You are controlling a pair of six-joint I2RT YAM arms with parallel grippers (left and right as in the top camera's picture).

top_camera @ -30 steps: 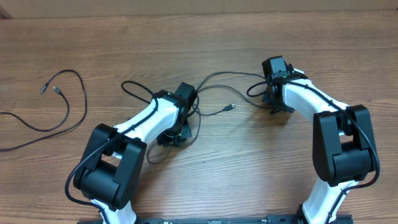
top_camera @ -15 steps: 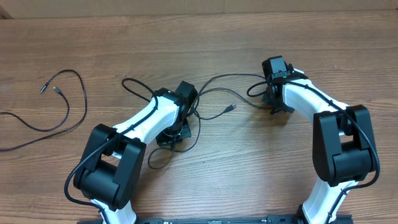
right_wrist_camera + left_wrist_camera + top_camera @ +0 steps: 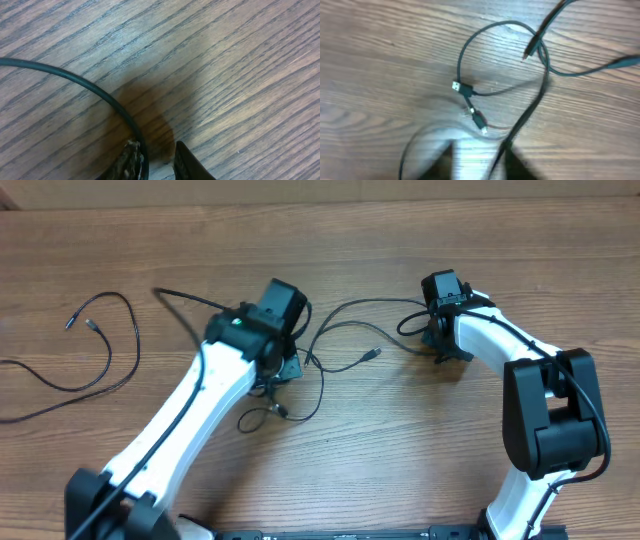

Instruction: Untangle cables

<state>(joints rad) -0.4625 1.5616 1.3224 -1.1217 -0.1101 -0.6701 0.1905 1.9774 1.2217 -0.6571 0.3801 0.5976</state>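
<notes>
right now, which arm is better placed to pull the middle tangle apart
Left, likely. The left gripper hangs over the tangled cables, plug tips in its wrist view. The right gripper sits off to the side, one cable strand at its fingertips.

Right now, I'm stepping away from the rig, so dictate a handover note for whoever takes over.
Left gripper: over the tangle mid-table, blurred, grip unclear.
Right gripper: a strand runs in against one finger; clamped or not, unclear.
Done: one loose cable lies alone at far left.
Left: the tangle's loops and plug ends cross each other; separate them.
</notes>
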